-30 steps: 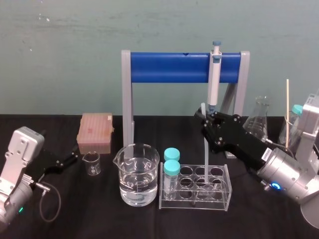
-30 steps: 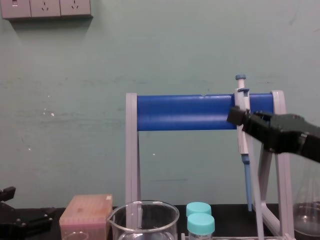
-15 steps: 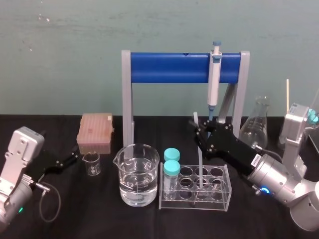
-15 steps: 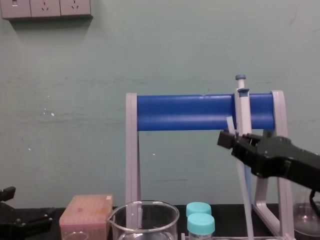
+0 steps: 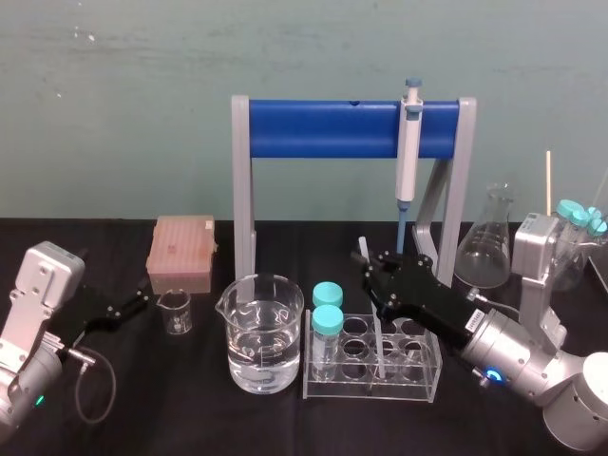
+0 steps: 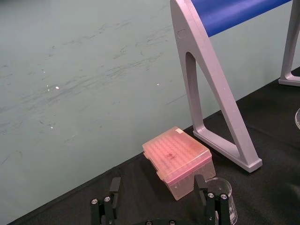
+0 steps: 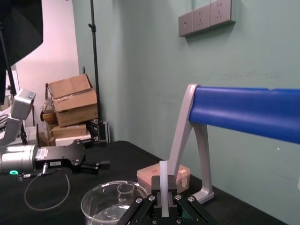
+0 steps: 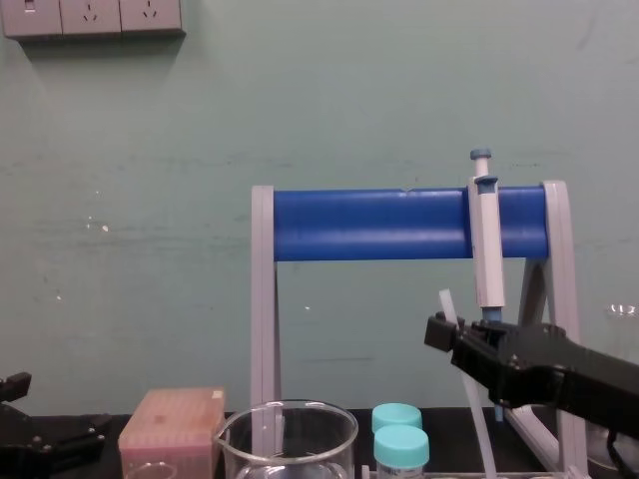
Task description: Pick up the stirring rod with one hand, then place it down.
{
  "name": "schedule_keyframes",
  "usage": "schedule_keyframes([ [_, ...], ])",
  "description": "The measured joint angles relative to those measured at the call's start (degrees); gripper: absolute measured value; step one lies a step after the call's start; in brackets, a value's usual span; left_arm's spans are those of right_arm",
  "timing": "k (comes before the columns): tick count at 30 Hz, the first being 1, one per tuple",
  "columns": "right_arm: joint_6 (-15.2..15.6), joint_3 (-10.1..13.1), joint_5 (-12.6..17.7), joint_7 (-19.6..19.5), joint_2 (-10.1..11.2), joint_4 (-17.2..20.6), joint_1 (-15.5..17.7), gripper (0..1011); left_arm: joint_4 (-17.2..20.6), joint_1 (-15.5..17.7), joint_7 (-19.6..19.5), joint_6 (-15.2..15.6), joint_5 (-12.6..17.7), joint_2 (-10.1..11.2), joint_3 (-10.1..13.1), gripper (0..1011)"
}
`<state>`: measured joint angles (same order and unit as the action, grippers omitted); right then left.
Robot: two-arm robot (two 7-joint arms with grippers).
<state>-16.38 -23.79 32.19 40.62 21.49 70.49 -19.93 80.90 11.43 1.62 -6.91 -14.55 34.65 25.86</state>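
Far left, the left gripper (image 5: 136, 304) sits low with its fingers spread, beside a small beaker (image 5: 175, 312). Right of centre, the right gripper (image 5: 373, 275) pinches the stirring rod (image 5: 378, 334) near its top. The rod is almost upright, its lower end down in the clear tube rack (image 5: 423, 372).

The desk (image 5: 171, 404) under the stand (image 5: 323, 130) wears a matt black cloth. The stand's bar is smooth blue plastic with a slight sheen, its legs dull grey plastic. In front of it, the beaker (image 5: 261, 332) is clear glossy glass and the rack (image 5: 423, 369) clear shiny acrylic. The stirring rod (image 7: 163, 178) looks smooth, milky and translucent. The right gripper (image 5: 373, 275) has matt black plastic fingers (image 7: 172, 197) and a silvery metal wrist.
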Motion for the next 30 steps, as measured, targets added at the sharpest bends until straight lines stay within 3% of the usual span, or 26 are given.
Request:
schedule_keyframes([
  [10,0.4,-0.3,-1.6,-0.9,-0.5,-1.4,-0.4,70,0.0,0.0,0.0,0.0,0.0,0.0,0.0,1000],
  [23,0.4,-0.3,-1.6,-0.9,-0.5,-1.4,-0.4,75,0.0,0.0,0.0,0.0,0.0,0.0,0.0,1000],
  [30,0.4,-0.3,-1.4,-0.9,-0.5,-1.4,-0.4,286,0.0,0.0,0.0,0.0,0.0,0.0,0.0,1000],
])
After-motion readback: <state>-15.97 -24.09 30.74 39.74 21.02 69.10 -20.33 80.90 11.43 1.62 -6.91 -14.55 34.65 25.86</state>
